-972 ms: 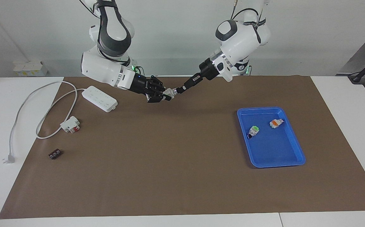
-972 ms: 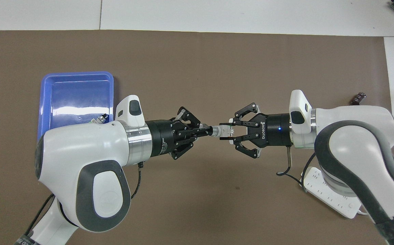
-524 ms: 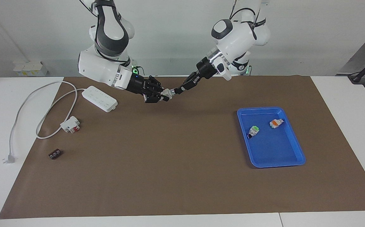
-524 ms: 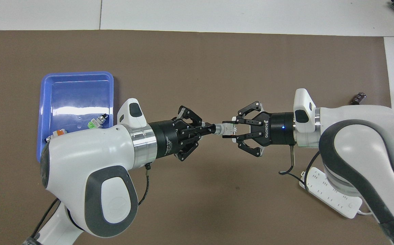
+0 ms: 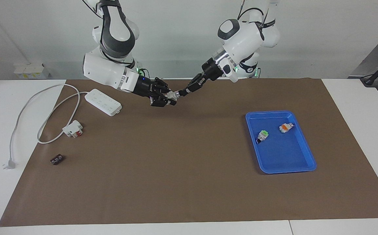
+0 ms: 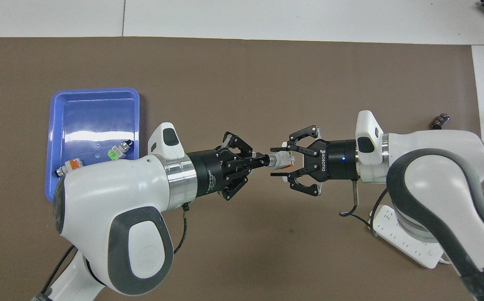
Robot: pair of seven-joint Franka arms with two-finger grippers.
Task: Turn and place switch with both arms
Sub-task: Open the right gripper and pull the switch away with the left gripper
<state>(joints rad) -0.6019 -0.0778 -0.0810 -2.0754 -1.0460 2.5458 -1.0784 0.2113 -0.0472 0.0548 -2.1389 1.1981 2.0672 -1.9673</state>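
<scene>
My left gripper (image 6: 265, 160) is shut on the black tip of a small white-grey switch (image 6: 281, 159) and holds it level in the air over the brown mat. My right gripper (image 6: 272, 162) faces it, open, with one jaw on each side of the switch's body and not touching it. The pair also shows in the facing view, with the left gripper (image 5: 179, 92), the held switch (image 5: 172, 95) and the right gripper (image 5: 166, 98). The green-capped switch (image 5: 262, 135) lies in the blue tray (image 5: 301, 166) and also shows in the overhead view (image 6: 118, 151).
An orange-capped switch (image 5: 286, 127) lies in the tray beside the green one. A white power strip (image 5: 105, 102) with its cable, a white-and-red block (image 5: 73, 128) and a small dark part (image 5: 57, 159) lie toward the right arm's end.
My right gripper's fingers have spread apart off the held switch. My left gripper has shifted slightly toward the right arm's end, and my left arm no longer covers the switches in the tray.
</scene>
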